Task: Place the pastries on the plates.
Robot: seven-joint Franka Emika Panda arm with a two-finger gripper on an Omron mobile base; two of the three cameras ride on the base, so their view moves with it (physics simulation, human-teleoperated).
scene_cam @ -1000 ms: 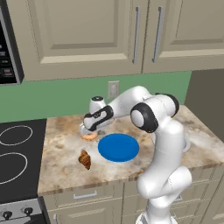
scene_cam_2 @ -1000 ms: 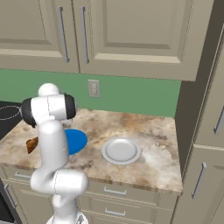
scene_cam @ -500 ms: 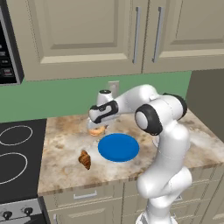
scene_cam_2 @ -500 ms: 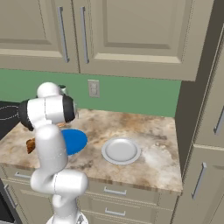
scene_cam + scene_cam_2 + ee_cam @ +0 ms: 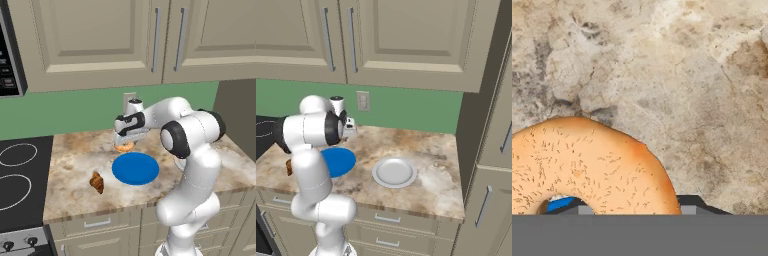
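There are two pastries: one donut point(image 5: 124, 147) and one croissant point(image 5: 97, 182). There are two plates: one blue plate point(image 5: 135, 168) and one white plate point(image 5: 394, 172). One robot arm point(image 5: 192, 145) carries one gripper point(image 5: 125, 141). One counter point(image 5: 75, 170) holds the plates and the croissant, and the gripper holds the donut. One wall socket point(image 5: 362, 100) shows on the green wall, and two stove burners point(image 5: 14, 172) lie at the left.
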